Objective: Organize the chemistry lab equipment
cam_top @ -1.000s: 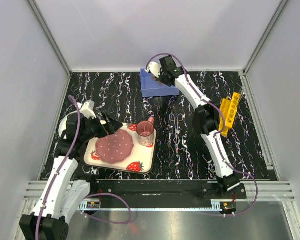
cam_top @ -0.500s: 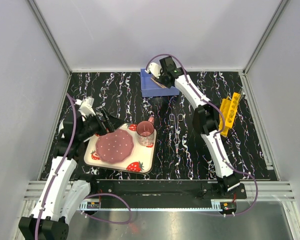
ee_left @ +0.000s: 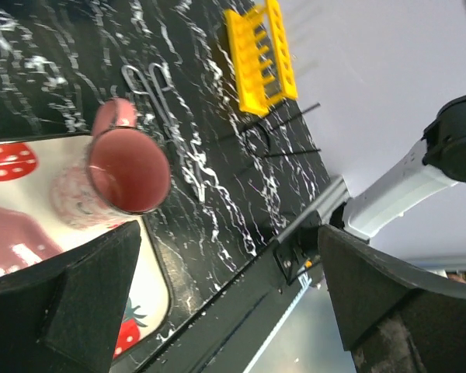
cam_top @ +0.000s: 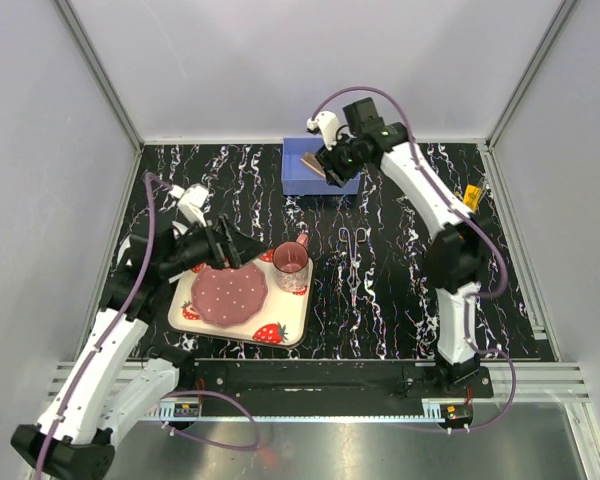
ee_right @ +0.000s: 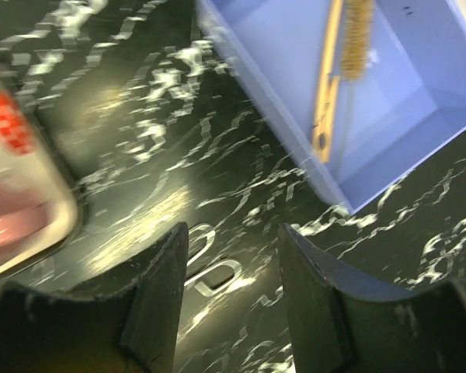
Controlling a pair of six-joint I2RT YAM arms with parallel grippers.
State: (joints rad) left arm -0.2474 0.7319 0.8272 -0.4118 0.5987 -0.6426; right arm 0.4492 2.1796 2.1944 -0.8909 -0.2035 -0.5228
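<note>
A blue bin [cam_top: 298, 180] at the back holds the tan wooden clamp [cam_top: 312, 163] and the wire brush; both show in the right wrist view, the clamp [ee_right: 326, 85] beside the brush [ee_right: 357, 35]. My right gripper [cam_top: 334, 172] hangs open and empty over the bin's front right corner. The metal forceps [cam_top: 354, 255] lie mid-table; their loops [ee_right: 210, 264] show between my right fingers. My left gripper [cam_top: 240, 247] is open and empty above the tray. The left wrist view shows the yellow rack [ee_left: 260, 50], thin dark tubes [ee_left: 291, 116] and the forceps [ee_left: 159, 85].
The strawberry-print tray [cam_top: 280, 335] lies at the front left with a pink plate [cam_top: 230, 290] and a pink cup [cam_top: 291, 265]. The yellow rack [cam_top: 473, 195] is mostly hidden behind my right arm near the right edge. White walls enclose the table.
My right arm has swung up and to the right, and its gripper has pulled back from the bin, so the clamp now shows inside. My left gripper has shifted slightly right over the tray.
</note>
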